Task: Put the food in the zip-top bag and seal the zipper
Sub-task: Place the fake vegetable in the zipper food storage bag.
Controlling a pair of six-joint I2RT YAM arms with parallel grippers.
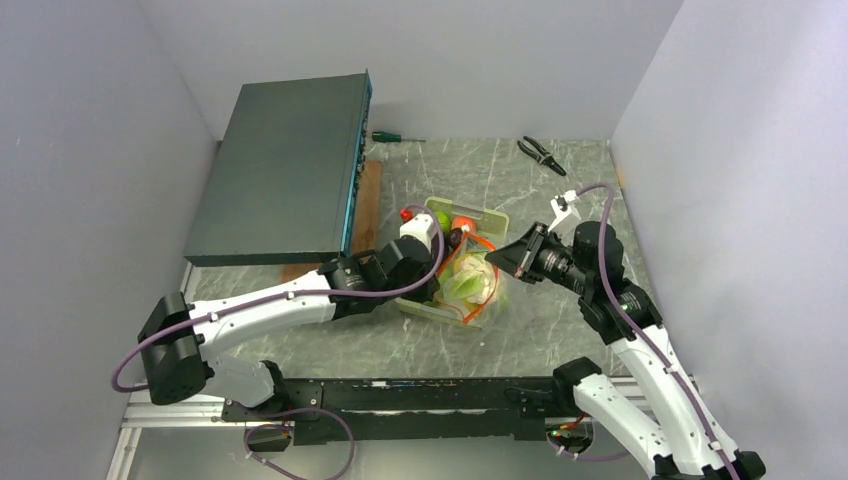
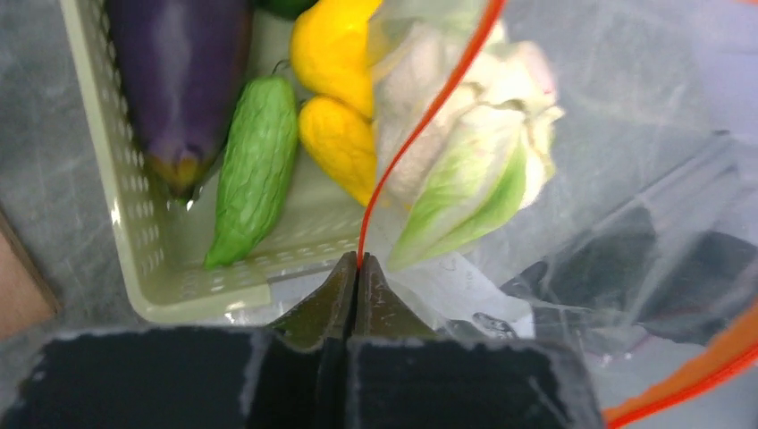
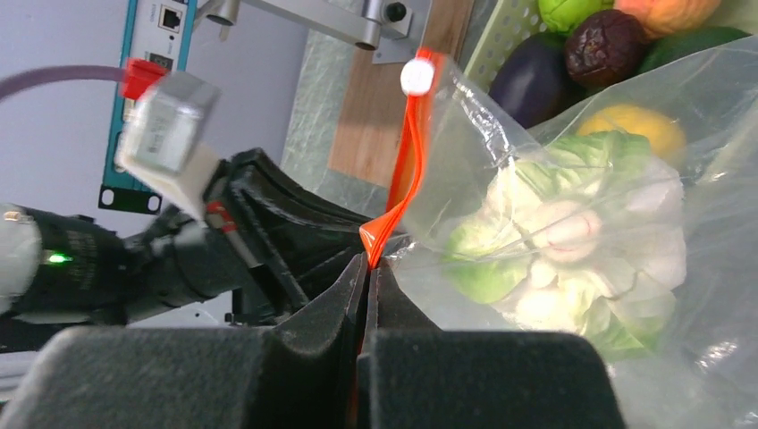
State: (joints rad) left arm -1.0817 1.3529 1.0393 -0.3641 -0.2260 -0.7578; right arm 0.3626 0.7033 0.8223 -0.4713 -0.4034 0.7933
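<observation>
Item: zip-top bag [image 2: 626,134], clear, held up over the pale green tray [image 2: 134,206], mouth unsealed.
- Contents: cauliflower [image 3: 572,241].
- In the tray, outside the bag: eggplant [image 2: 179,71], green gourd [image 2: 255,170], yellow pieces [image 2: 335,134].
- Left gripper [image 2: 357,268]: pinched tight on the zipper [image 3: 407,170].
- Right gripper [image 3: 368,268]: likewise clamped on that strip.
- Axis: the strip runs straight away from the right pinch to the white slider tab [image 3: 416,76] at its far end.
- Judgement: loading is incomplete.

Top view overhead, facing table [image 1: 560,330]; wrist views close, sharing zip-top bag [image 3: 581,241].
</observation>
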